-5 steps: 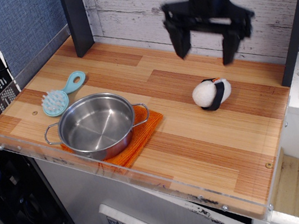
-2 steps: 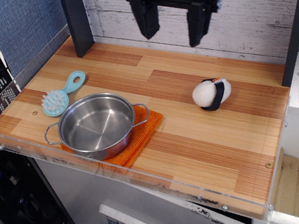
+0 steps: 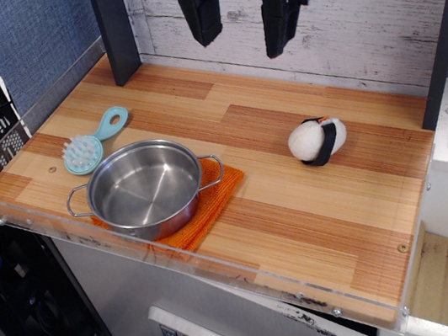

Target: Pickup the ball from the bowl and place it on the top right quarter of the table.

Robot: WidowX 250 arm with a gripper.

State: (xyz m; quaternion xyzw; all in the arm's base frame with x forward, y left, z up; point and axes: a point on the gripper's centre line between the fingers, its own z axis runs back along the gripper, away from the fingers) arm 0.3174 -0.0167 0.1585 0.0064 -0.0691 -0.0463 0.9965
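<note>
Cut off and covered

At the top of the frame the gripper (image 3: pixel 243 33) runs past the edge, only its two black fingers showing. Lower left, the bowl (image 3: pixel 144 188) hides most of the orange cloth (image 3: pixel 211 208) beneath it.

The bowl (image 3: pixel 145 188) sits on a cloth (image 3: pixel 204 211) at the table's (image 3: pixel 319 230) 8 o'clock side, nothing inside it. A brush (image 3: pixel 94 142) lies just beside the bowl at its 11 o'clock. The ball (image 3: pixel 317 140) rests on the table at 3 o'clock of the bowl, well apart. The gripper (image 3: pixel 241 27) hangs above the table's 12 o'clock edge, clear of everything.
</note>
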